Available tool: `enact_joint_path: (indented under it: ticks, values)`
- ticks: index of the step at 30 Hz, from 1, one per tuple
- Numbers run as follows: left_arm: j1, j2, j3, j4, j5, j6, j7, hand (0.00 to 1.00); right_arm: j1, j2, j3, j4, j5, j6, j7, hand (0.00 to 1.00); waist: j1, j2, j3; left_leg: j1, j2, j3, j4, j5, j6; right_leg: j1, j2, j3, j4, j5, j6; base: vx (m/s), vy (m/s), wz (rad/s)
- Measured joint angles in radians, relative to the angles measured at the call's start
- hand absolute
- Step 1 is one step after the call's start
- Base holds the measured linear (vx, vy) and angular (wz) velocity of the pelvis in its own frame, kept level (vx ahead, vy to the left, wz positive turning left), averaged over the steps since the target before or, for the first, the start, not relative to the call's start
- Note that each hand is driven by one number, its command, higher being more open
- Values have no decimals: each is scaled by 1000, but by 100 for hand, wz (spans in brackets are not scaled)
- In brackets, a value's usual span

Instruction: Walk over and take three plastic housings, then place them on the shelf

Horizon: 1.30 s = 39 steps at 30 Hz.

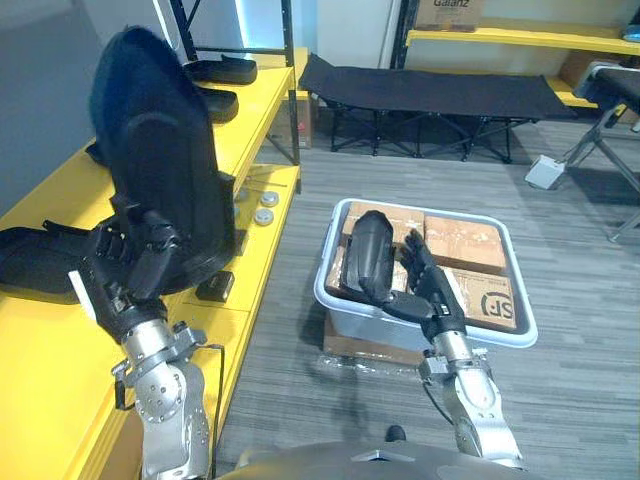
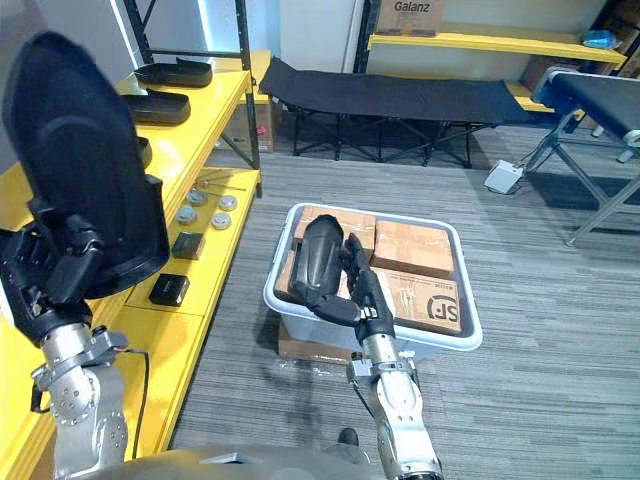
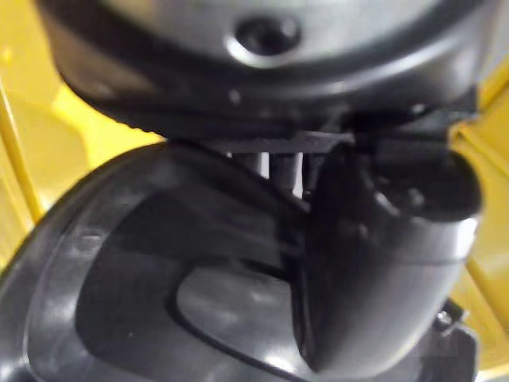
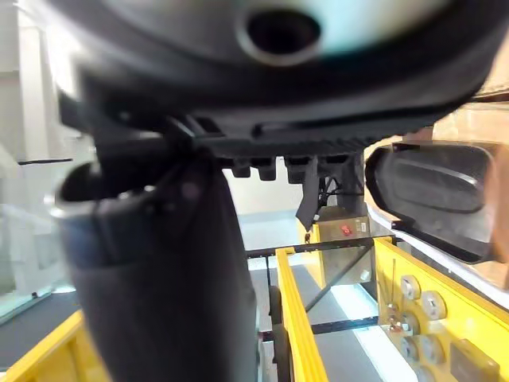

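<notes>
Boxes (image 2: pixel 169 290), discs (image 2: pixel 207 206) on shelf (image 2: pixel 172 352) nr housing (image 2: pixel 85 160)

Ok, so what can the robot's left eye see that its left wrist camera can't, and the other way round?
The left eye view adds the grey tub of cardboard boxes, the right hand open beside a small black housing in it, more housings lying on the yellow shelf, and a black folding cot. The left wrist view adds a close look at the thumb pressed on the shiny big black housing. Both show the left hand gripping that big black housing over the yellow shelf.
</notes>
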Motion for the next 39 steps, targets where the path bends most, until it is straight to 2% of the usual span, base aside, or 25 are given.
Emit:
enact_joint_path:
  ticks: [5, 11, 12, 15, 17, 18, 20, 21, 23, 25, 26, 27, 31, 34, 35, 37, 38, 39]
  values:
    - [23, -28, 10, -37, -9, 0, 15, 0, -16, -1, 52, 1, 11, -19, -3, 100, 29, 7, 12, -24, -2, -74, 7, 3, -1, 35, -1, -76, 0, -14, 3, 8, 0, 42]
    - [86, -44, 93, -121, -94, -3, -4, 0, -120, -20, 174, 6, -77, -44, -51, 100, 106, 17, 29, -35, -10, -168, 4, 21, -1, 90, -1, -167, 1, -34, 13, 20, 0, 49]
    - [101, -56, 117, -121, -121, -3, -6, 0, -149, -21, 182, 7, -77, -48, -60, 100, 129, 19, 31, -36, -15, -189, 6, 22, 1, 103, -3, -187, 4, -45, 17, 14, 6, 38]
    - [136, -71, 146, -122, -208, -3, -23, 0, -178, -16, 175, 6, -75, -49, -87, 100, 141, 15, 38, -63, -36, -212, 39, 28, 20, 141, -21, -263, 32, -87, 23, 16, 8, 72]
    - [136, -76, 143, -130, -272, -3, -74, 0, -172, -16, 155, 6, -76, -49, -111, 100, 133, -2, 48, -91, -55, -175, 58, 50, 52, 180, -42, -344, 52, -110, 31, 16, 7, 118]
    - [136, -79, 142, -137, -294, -3, -98, 0, -170, -15, 145, 6, -76, -48, -121, 100, 132, -6, 52, -92, -57, -170, 55, 57, 54, 189, -46, -365, 60, -118, 31, 9, 2, 115]
    - [163, -93, 142, -180, -382, -7, -196, 0, -165, -9, 128, 6, -81, -47, -166, 100, 163, -9, 55, -100, -65, -187, 25, 83, 48, 201, -47, -398, 65, -135, 41, -5, -4, 67]
    - [169, -95, 142, -190, -398, -10, -212, 0, -162, -4, 126, 4, -82, -46, -173, 100, 163, -10, 54, -102, -68, -194, 17, 91, 49, 201, -46, -397, 67, -141, 42, 0, -22, 57]
    - [170, -95, 134, -197, -423, -28, -285, 0, -136, 3, 108, -2, -111, -46, -187, 100, 148, -6, 57, -105, -84, -221, -7, 110, 53, 191, -42, -306, 114, -213, 41, -10, -28, 82]
    - [158, -87, 90, -202, -471, -44, -370, 0, -71, 1, 73, -25, -121, -44, -192, 100, 100, -6, 56, -127, -120, -268, -11, 123, 57, 149, -12, -93, 210, -335, 3, -54, -58, 126]
    - [142, -77, 58, -202, -498, -50, -402, 0, -35, 1, 48, -46, -120, -44, -198, 100, 73, -9, 54, -140, -137, -295, -12, 138, 56, 133, 6, -13, 245, -374, -15, -3, -101, 136]
    - [111, -61, 18, -202, -522, -52, -429, 0, -1, 2, 7, -61, -118, -44, -199, 100, 58, -9, 56, -151, -155, -324, -15, 164, 39, 126, 13, 49, 276, -383, -17, 42, -64, 109]
    - [45, -10, -46, -202, -520, -54, -459, 0, 25, 6, -82, -65, -115, -50, -162, 100, 42, -14, 68, -170, -155, -338, -4, 182, 34, 133, 26, 66, 263, -373, -2, 2, -29, 32]
    - [45, -10, -72, -202, -520, -54, -449, 0, 26, 3, -94, -68, -117, -85, -124, 100, 29, -2, 94, -151, -135, -317, 8, 182, 34, 157, 44, 72, 260, -366, -10, -93, -35, -11]
    - [46, -13, -76, -197, -520, -54, -451, 0, 33, 2, -90, -80, -119, -99, -117, 100, 21, 10, 106, -143, -128, -315, 7, 183, 32, 169, 53, 69, 258, -368, -14, -155, -44, 1]
    - [47, -21, -76, -195, -520, -54, -456, 0, 48, 1, -80, -110, -120, -132, -119, 100, 16, 34, 126, -141, -110, -288, 5, 177, 47, 179, 65, 65, 260, -385, -36, -197, -44, 16]
    - [47, -20, -80, -195, -519, -54, -463, 0, 57, -4, -78, -124, -120, -163, -132, 100, 9, 46, 133, -144, -87, -227, 2, 178, 51, 180, 70, 50, 266, -396, -40, -214, -42, 35]
    - [47, -20, -83, -195, -519, -55, -466, 0, 57, -9, -78, -129, -120, -174, -139, 100, 7, 47, 135, -146, -80, -203, -1, 178, 53, 182, 68, 44, 269, -401, -41, -200, 8, 59]
